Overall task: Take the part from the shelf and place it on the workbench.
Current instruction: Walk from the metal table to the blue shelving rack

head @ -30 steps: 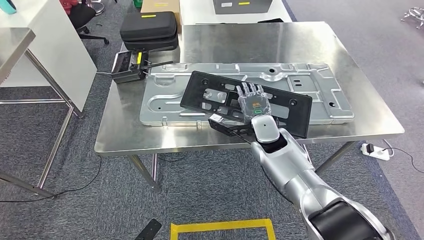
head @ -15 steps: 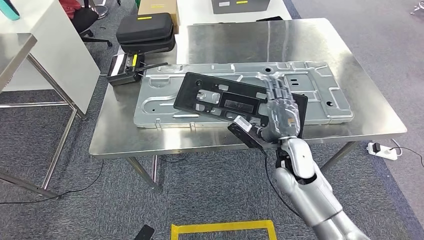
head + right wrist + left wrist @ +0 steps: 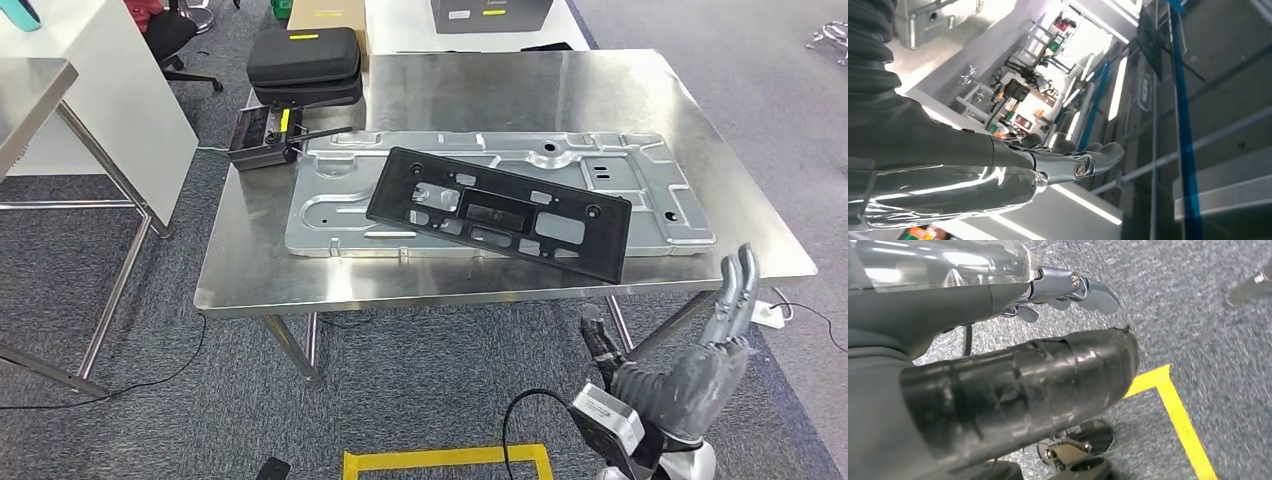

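You see the black part [image 3: 500,215] lying flat on the workbench [image 3: 240,270]; your right hand [image 3: 700,370], fingers apart, holds nothing, wrist cut off.

**Count of items in view**

- Steel surfaces [image 3: 640,90]: 2
- Black plastic part [image 3: 500,213]: 1, lying on the metal panel
- Pressed metal panel [image 3: 640,190]: 1
- Black zip case [image 3: 303,62]: 1
- Small black device with yellow label [image 3: 262,133]: 1
- Cardboard box [image 3: 325,12]: 1
- Grey box [image 3: 490,12]: 1
- White power strip [image 3: 768,308]: 1, on the floor
- Robot hands: 2, right hand [image 3: 700,360], left hand [image 3: 998,390]
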### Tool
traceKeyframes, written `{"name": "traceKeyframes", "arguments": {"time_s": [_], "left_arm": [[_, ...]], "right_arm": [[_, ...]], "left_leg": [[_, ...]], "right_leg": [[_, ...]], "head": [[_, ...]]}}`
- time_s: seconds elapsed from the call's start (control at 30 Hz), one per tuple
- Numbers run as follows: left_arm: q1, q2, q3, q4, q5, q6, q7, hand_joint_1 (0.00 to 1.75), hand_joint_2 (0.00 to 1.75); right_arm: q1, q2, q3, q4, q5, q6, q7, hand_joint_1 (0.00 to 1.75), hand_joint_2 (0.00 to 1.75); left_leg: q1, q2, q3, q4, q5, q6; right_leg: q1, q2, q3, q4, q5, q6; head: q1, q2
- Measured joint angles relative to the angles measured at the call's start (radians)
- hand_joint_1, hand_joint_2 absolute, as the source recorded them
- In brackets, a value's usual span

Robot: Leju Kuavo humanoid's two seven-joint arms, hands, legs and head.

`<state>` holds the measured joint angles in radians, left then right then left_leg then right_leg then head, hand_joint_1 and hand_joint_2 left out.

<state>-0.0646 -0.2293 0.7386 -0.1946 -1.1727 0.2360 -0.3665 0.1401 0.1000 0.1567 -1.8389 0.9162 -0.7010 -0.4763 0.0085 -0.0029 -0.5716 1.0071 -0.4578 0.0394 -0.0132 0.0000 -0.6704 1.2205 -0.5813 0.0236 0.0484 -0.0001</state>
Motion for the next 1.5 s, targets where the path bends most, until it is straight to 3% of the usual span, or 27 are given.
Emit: {"name": "traceKeyframes", "arguments": {"time_s": [0.03, 0.07, 0.1, 0.17, 0.23, 0.3, 0.4, 0.47, 0.53, 0.57, 0.6, 0.67, 0.73, 0.77, 0.9, 0.97, 1.03, 1.07, 1.1, 1.13, 1.23, 1.27, 1.37, 1.43, 1.5], "left_arm": [[0.001, 0.000, 0.004, 0.000, 0.002, 0.005, 0.002, 0.00, 0.00], [0.003, 0.000, 0.009, 0.000, 0.004, 0.011, 0.004, 0.00, 0.00], [0.004, 0.000, 0.013, 0.000, 0.006, 0.016, 0.007, 0.00, 0.00], [0.005, 0.000, 0.018, 0.000, 0.009, 0.023, 0.012, 0.00, 0.00], [0.005, 0.000, 0.022, 0.000, 0.010, 0.027, 0.015, 0.00, 0.00], [0.004, 0.000, 0.028, 0.000, 0.010, 0.031, 0.017, 0.00, 0.00], [0.005, 0.000, 0.034, 0.000, 0.010, 0.034, 0.019, 0.00, 0.00], [0.005, 0.000, 0.036, 0.000, 0.010, 0.036, 0.019, 0.00, 0.00], [0.006, 0.000, 0.036, 0.000, 0.010, 0.036, 0.019, 0.00, 0.00], [0.006, 0.000, 0.037, 0.000, 0.010, 0.036, 0.020, 0.00, 0.00], [0.007, 0.000, 0.037, 0.000, 0.010, 0.036, 0.020, 0.00, 0.00], [0.006, 0.000, 0.037, 0.000, 0.010, 0.036, 0.020, 0.00, 0.00], [0.005, 0.000, 0.037, 0.000, 0.010, 0.036, 0.020, 0.00, 0.00], [0.004, 0.000, 0.037, 0.000, 0.010, 0.036, 0.020, 0.00, 0.00], [0.006, 0.000, 0.037, 0.000, 0.010, 0.036, 0.020, 0.00, 0.00], [0.005, 0.000, 0.037, 0.000, 0.010, 0.037, 0.020, 0.00, 0.00], [0.005, 0.000, 0.038, 0.000, 0.010, 0.038, 0.020, 0.00, 0.00], [0.006, 0.000, 0.038, 0.000, 0.011, 0.038, 0.021, 0.00, 0.00], [0.006, 0.000, 0.039, 0.000, 0.011, 0.040, 0.022, 0.00, 0.00], [0.006, 0.000, 0.041, 0.000, 0.011, 0.041, 0.023, 0.00, 0.00], [0.005, -0.001, 0.044, 0.000, 0.011, 0.049, 0.029, 0.00, 0.00], [0.005, -0.001, 0.044, 0.000, 0.011, 0.052, 0.031, 0.00, 0.00], [0.005, -0.001, 0.048, 0.000, 0.011, 0.056, 0.034, 0.00, 0.00], [0.005, -0.001, 0.052, 0.000, 0.012, 0.058, 0.035, 0.00, 0.00], [0.004, -0.001, 0.057, 0.000, 0.015, 0.059, 0.036, 0.00, 0.00]], "right_arm": [[0.020, 0.015, -0.014, -0.010, -0.025, 0.000, -0.021, 0.00, 1.75], [0.039, 0.029, -0.028, -0.018, -0.045, 0.000, -0.037, 0.00, 1.75], [0.056, 0.041, -0.041, -0.024, -0.061, 0.000, -0.049, 0.00, 1.75], [0.081, 0.061, -0.063, -0.035, -0.082, 0.000, -0.062, 0.00, 1.75], [0.095, 0.075, -0.076, -0.043, -0.097, 0.000, -0.067, 0.00, 1.75], [0.108, 0.086, -0.085, -0.048, -0.117, 0.000, -0.069, 0.00, 1.75], [0.122, 0.099, -0.092, -0.051, -0.138, 0.001, -0.072, 0.00, 1.75], [0.126, 0.107, -0.094, -0.052, -0.141, 0.001, -0.074, 0.00, 1.75], [0.131, 0.112, -0.095, -0.052, -0.142, 0.001, -0.074, 0.00, 1.75], [0.133, 0.113, -0.097, -0.052, -0.142, 0.001, -0.074, 0.00, 1.75], [0.134, 0.114, -0.097, -0.052, -0.142, 0.001, -0.075, 0.00, 1.75], [0.136, 0.115, -0.099, -0.052, -0.142, 0.001, -0.075, 0.00, 1.75], [0.136, 0.115, -0.100, -0.052, -0.142, 0.001, -0.075, 0.00, 1.75], [0.137, 0.116, -0.100, -0.052, -0.142, 0.001, -0.075, 0.00, 1.75], [0.138, 0.117, -0.101, -0.053, -0.142, 0.001, -0.075, 0.00, 1.75], [0.139, 0.117, -0.102, -0.055, -0.142, 0.001, -0.075, 0.00, 1.75], [0.140, 0.117, -0.103, -0.055, -0.143, 0.001, -0.074, 0.00, 1.75], [0.141, 0.117, -0.104, -0.054, -0.144, 0.001, -0.071, 0.00, 1.75], [0.142, 0.117, -0.105, -0.054, -0.147, 0.001, -0.068, 0.00, 1.75], [0.143, 0.117, -0.105, -0.054, -0.153, 0.001, -0.065, 0.00, 1.75], [0.145, 0.117, -0.105, -0.053, -0.189, 0.001, -0.066, 0.00, 1.75], [0.148, 0.117, -0.105, -0.053, -0.203, 0.001, -0.067, 0.00, 1.75], [0.159, 0.119, -0.106, -0.052, -0.228, 0.001, -0.070, 0.00, 1.75], [0.163, 0.123, -0.106, -0.050, -0.241, 0.001, -0.070, 0.00, 1.75], [0.167, 0.127, -0.107, -0.044, -0.253, 0.001, -0.064, 0.00, 1.75]], "left_leg": [[-0.001, 0.000, -0.001, 0.001, 0.000, 0.000], [-0.002, 0.000, -0.002, 0.002, 0.000, 0.001], [-0.002, 0.000, -0.002, 0.003, 0.000, 0.000], [-0.002, 0.000, -0.001, 0.007, -0.002, -0.002], [-0.006, 0.000, -0.002, 0.011, -0.004, -0.009], [-0.008, 0.000, -0.001, 0.011, -0.004, -0.018], [-0.007, 0.000, -0.006, 0.025, -0.019, -0.034], [-0.004, 0.000, -0.042, 0.111, -0.077, -0.043], [0.000, 0.001, -0.096, 0.238, -0.139, -0.051], [0.002, 0.001, -0.111, 0.276, -0.148, -0.054], [0.003, 0.001, -0.109, 0.278, -0.137, -0.056], [0.006, 0.001, -0.055, 0.173, -0.073, -0.056], [0.005, 0.000, 0.006, 0.050, -0.031, -0.049], [0.003, 0.000, 0.020, 0.019, -0.025, -0.046], [0.004, 0.000, 0.025, 0.000, -0.018, -0.021], [0.006, 0.002, 0.026, -0.007, -0.013, -0.008], [0.005, 0.003, 0.023, -0.006, -0.012, -0.004], [0.004, 0.003, 0.023, -0.005, -0.013, -0.004], [0.004, 0.003, 0.023, -0.004, -0.013, -0.004], [0.004, 0.003, 0.023, -0.002, -0.013, -0.005], [0.001, 0.000, 0.022, 0.006, -0.017, -0.012], [-0.001, 0.000, 0.021, 0.009, -0.018, -0.016], [-0.003, 0.000, 0.017, 0.009, -0.017, -0.030], [-0.002, 0.000, 0.005, 0.038, -0.048, -0.041], [0.001, 0.000, -0.033, 0.140, -0.121, -0.048]], "right_leg": [[0.000, 0.000, -0.025, 0.057, -0.023, 0.002], [0.000, 0.000, -0.035, 0.084, -0.028, 0.002], [0.000, 0.000, -0.027, 0.073, -0.013, 0.001], [0.001, 0.000, 0.040, -0.047, 0.047, -0.008], [0.006, -0.001, 0.099, -0.160, 0.084, -0.018], [0.012, 0.000, 0.110, -0.188, 0.088, -0.026], [0.004, -0.001, 0.113, -0.202, 0.099, -0.044], [0.000, -0.003, 0.113, -0.208, 0.104, -0.052], [0.000, -0.004, 0.110, -0.207, 0.105, -0.055], [0.000, -0.004, 0.110, -0.206, 0.105, -0.055], [0.000, -0.003, 0.110, -0.204, 0.104, -0.054], [-0.001, -0.001, 0.111, -0.200, 0.102, -0.051], [0.002, 0.000, 0.110, -0.194, 0.097, -0.043], [0.004, 0.001, 0.108, -0.192, 0.096, -0.039], [0.003, 0.000, 0.104, -0.182, 0.087, -0.018], [0.000, 0.000, 0.071, -0.104, 0.036, -0.010], [-0.001, 0.000, 0.009, 0.027, -0.027, -0.004], [-0.001, 0.000, -0.013, 0.073, -0.039, -0.003], [-0.001, 0.000, -0.019, 0.085, -0.031, -0.002], [-0.001, 0.000, -0.004, 0.055, -0.005, -0.003], [0.002, 0.001, 0.088, -0.136, 0.083, -0.015], [0.004, 0.001, 0.103, -0.171, 0.093, -0.018], [0.006, 0.002, 0.102, -0.187, 0.099, -0.031], [0.000, 0.000, 0.099, -0.194, 0.109, -0.045], [-0.001, -0.003, 0.091, -0.197, 0.117, -0.056]], "head": [[0.000, 0.000], [0.000, 0.000], [0.000, 0.000], [0.000, 0.000], [0.000, 0.000], [0.000, 0.000], [-0.001, 0.000], [-0.001, 0.000], [-0.001, 0.000], [-0.001, 0.000], [-0.001, 0.000], [-0.001, 0.000], [-0.001, 0.000], [-0.001, 0.000], [-0.001, 0.000], [0.000, 0.000], [0.000, 0.000], [0.000, 0.000], [0.000, 0.000], [0.000, 0.000], [0.000, 0.000], [0.000, 0.000], [-0.001, 0.000], [-0.001, 0.000], [-0.001, 0.000]]}}
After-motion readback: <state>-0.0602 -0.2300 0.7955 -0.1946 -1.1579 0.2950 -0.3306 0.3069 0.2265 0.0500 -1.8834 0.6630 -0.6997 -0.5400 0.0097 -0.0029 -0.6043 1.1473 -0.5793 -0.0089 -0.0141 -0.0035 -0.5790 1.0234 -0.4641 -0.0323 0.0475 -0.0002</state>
